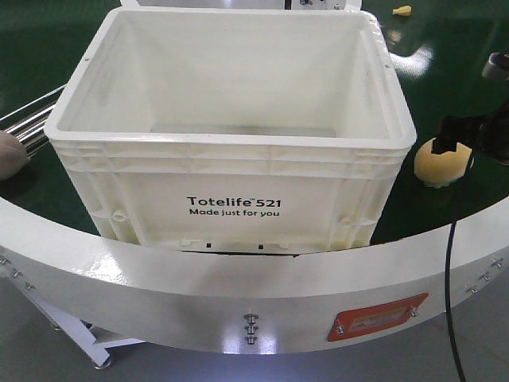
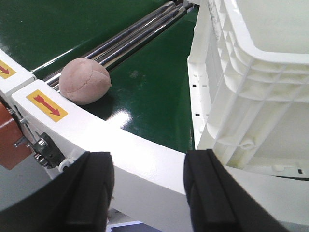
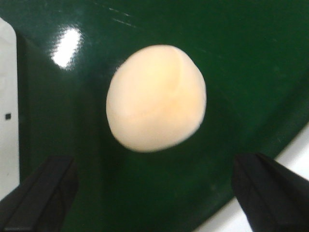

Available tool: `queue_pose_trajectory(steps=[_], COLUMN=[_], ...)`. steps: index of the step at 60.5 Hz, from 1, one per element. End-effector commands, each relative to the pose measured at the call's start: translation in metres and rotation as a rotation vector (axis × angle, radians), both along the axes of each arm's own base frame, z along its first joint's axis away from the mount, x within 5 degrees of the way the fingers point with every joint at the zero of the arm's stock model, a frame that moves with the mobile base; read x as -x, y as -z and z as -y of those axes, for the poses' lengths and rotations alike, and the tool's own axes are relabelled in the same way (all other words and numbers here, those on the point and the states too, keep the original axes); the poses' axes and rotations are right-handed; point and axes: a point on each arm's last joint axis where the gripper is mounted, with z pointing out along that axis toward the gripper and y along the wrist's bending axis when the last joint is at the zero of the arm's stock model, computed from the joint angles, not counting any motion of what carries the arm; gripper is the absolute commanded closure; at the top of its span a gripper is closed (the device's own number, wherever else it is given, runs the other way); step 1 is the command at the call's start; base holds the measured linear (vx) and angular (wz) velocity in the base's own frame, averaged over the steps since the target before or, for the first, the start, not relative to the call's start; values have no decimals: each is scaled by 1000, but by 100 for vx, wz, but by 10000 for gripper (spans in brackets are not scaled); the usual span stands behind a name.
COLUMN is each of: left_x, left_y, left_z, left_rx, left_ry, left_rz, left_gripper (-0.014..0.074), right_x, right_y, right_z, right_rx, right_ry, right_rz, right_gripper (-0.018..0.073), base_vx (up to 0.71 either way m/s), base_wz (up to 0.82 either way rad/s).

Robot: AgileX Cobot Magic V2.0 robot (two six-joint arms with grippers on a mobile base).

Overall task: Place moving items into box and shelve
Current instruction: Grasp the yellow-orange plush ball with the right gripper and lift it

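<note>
The white box (image 1: 231, 195), printed "Totelife 521", stands open and empty on the green belt. A dusty pink ball (image 2: 86, 80) lies to its left by the belt's white rim, seen only at the edge (image 1: 11, 153) in the front view. My left gripper (image 2: 147, 188) is open above that rim, short of the pink ball. A yellow-orange ball (image 3: 156, 96) rests on the belt right of the box (image 1: 439, 165). My right gripper (image 3: 154, 193) hangs open just above it, its fingers spread wider than the ball and holding nothing.
A curved white rim (image 1: 238, 278) borders the belt at the front. Shiny metal rods (image 2: 130, 36) run along the belt behind the pink ball. A small yellow item (image 1: 402, 11) lies far back right. A black cable (image 1: 453, 263) hangs from the right arm.
</note>
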Motion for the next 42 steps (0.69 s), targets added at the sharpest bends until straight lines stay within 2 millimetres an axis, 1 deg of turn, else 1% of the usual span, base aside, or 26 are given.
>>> queue_pose_trajectory(steps=[1,5,13,21,26,31,36,42], left_x=[-4,-4,-4,-3,-3,-3,-3,-3], left_y=[-14,-14,-14,-14,-13,-13,-13,-13], left_z=[0,0,0,0,0,0,0,0], left_rx=[9,9,9,9,9,9,9,9], left_ry=[1,1,1,1,1,1,1,1], left_rz=[85,84,84,81,77,77,77,77], left_gripper=[135,135,135,135,135,135,135,135], right_x=[-22,-35,-53,-61,-62,-61,-59,-54], right_y=[-15,-8,9,24,30,29,22,1], right_z=[4,5,9,10,10,11,11,9], right_rx=[8,13,52,59,57,69,76,89], right_ry=[-15,-18,-37,-43,-44,-53,-55,-62], right_rz=[101,97,93,91,74,68,84,145], right_gripper=[-146,-144,-134,-105,-61,13,106,192], base_vx=[0,0,0,0,0,0,0,0], base_wz=[0,0,0,0,0,0,0,0])
